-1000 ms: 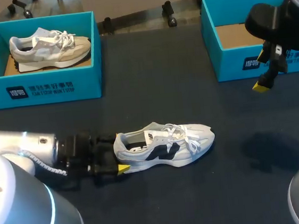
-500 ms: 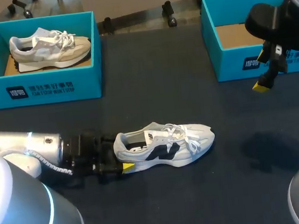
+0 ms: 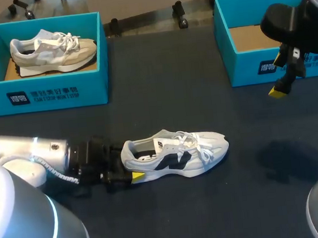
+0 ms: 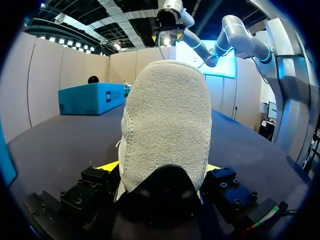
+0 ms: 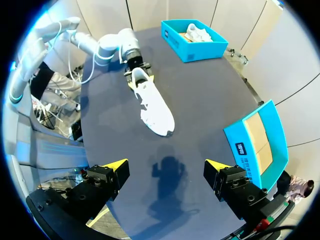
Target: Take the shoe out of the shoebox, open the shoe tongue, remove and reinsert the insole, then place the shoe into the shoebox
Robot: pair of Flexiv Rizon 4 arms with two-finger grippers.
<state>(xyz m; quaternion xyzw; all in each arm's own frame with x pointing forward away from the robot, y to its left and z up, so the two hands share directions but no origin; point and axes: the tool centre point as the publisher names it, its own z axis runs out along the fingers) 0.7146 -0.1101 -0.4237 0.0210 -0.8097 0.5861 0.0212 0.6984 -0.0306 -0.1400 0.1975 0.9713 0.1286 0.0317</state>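
On the dark table [image 3: 162,96], the left gripper [image 3: 125,165] pinches the heel of the white-and-black shoe [image 3: 177,156], which lies on its sole mid-table, toe pointing right, outside both boxes. Held only by the soft heel, the shoe could twist, sag or slip free when lifted. The right gripper [image 5: 165,165], fingers spread and holding nothing, hangs above the table by the empty shoebox [image 3: 267,65]. Counted: two boxes, the left shoebox [image 3: 42,91] holding a beige shoe [image 3: 52,49]; two shoes; two grippers.
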